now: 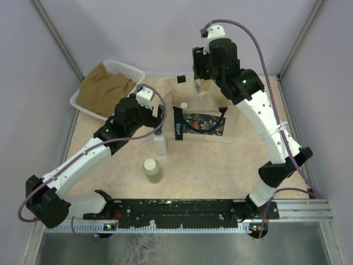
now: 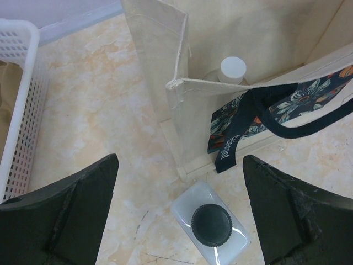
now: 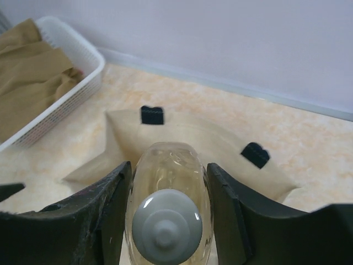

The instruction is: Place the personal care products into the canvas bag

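Note:
The canvas bag [image 1: 204, 118] stands open mid-table, floral panel facing the arms; it also shows in the left wrist view [image 2: 160, 61] and the right wrist view [image 3: 182, 132]. My right gripper [image 1: 201, 83] is shut on the clear bottle with silver cap [image 3: 168, 212] and holds it over the bag's opening. A clear bottle's white cap [image 2: 233, 69] shows inside the bag. My left gripper [image 2: 179, 221] is open above the white bottle with black cap [image 2: 211, 224], which stands by the bag's left corner [image 1: 160, 144]. The pale green bottle with cream cap [image 1: 152, 170] stands nearer the arms.
A white plastic basket [image 1: 132, 70] holding brown cloth [image 1: 105, 89] sits at the back left, and shows in the left wrist view [image 2: 22, 99] and the right wrist view [image 3: 83, 83]. Grey walls enclose the table on three sides.

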Robot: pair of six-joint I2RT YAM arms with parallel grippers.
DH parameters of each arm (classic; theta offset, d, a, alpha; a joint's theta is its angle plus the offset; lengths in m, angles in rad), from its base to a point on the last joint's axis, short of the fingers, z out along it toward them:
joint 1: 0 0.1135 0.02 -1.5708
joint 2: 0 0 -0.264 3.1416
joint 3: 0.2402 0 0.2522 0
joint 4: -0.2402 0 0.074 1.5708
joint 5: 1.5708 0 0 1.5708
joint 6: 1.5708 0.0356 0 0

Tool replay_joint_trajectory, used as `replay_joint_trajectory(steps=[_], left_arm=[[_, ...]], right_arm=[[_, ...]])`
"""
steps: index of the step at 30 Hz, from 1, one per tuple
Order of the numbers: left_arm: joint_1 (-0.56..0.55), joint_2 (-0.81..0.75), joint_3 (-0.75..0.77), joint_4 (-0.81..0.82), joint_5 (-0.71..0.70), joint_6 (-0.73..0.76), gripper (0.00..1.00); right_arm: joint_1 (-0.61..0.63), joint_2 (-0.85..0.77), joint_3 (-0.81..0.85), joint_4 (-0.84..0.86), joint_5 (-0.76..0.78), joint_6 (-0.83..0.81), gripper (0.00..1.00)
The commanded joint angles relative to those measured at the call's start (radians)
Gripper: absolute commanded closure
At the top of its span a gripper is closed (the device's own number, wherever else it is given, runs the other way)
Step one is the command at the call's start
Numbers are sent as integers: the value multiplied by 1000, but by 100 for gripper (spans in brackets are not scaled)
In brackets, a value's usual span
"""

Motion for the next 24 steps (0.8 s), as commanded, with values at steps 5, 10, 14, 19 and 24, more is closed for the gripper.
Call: replay_joint_trajectory(steps=[5, 10, 14, 19, 24], left_arm=[[1, 39, 15, 44, 27, 3, 1], [1, 54, 7, 55, 37, 4, 1], [1, 53, -2, 62, 41, 4, 1], [3, 51, -7, 64, 41, 4, 1], [3, 56, -8, 67, 43, 4, 1]], right_arm=[[-106, 21, 143, 97, 8, -31, 100], [-142, -13, -82, 177, 2, -22, 100], [-159, -26, -218, 210, 28, -19, 100], [-162, -36, -368, 242, 88, -19, 100], [-192, -44, -479, 277, 58, 1, 100]])
